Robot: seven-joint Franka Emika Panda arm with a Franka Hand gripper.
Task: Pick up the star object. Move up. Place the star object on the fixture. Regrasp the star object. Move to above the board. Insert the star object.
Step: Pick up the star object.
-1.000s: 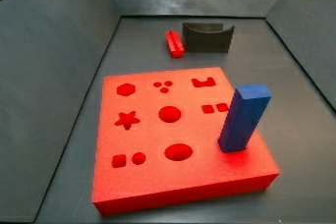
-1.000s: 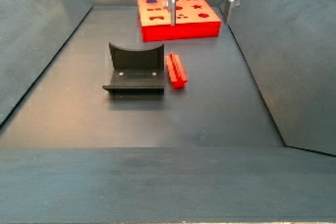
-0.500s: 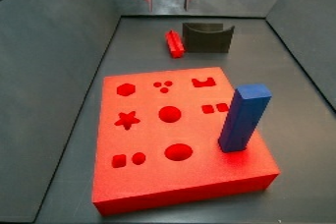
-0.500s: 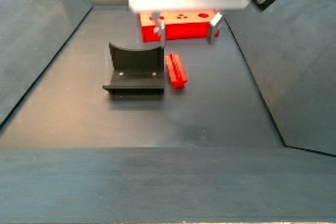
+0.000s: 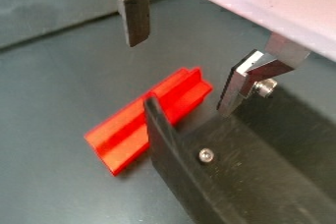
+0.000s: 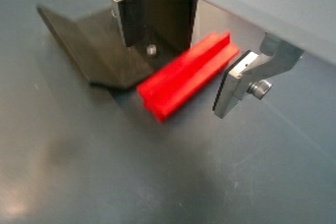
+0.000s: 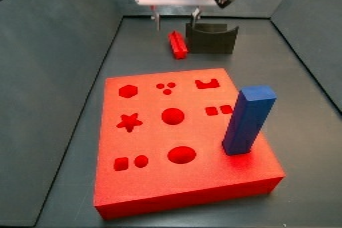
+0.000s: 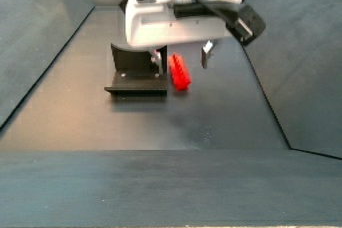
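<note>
Gripper [image 6: 175,66]: I had its jaws spread wide, empty, straddling above the peg.
Star object [image 6: 186,73]: one, flat on the floor beside one fixture [image 8: 136,70] (touching, I couldn't tell).
Board [image 7: 181,137]: one, carrying one blue block [image 7: 247,121].

I see the star object [image 5: 147,118], a short red bar, lying flat on the dark floor just beside the fixture [image 5: 237,174]; in both side views it [image 7: 177,44] rests along that block's side, apart from the board [image 7: 160,162]. The fixture [image 8: 136,73] is a near-black block with a curved notch across its top, standing on its base plate. The board is a thick square red slab with star, hexagon, circle and square holes; its star hole is unfilled. My gripper [image 6: 178,56] hangs over the star object, fingers [image 6: 242,84] spread to either side, not touching it.
</note>
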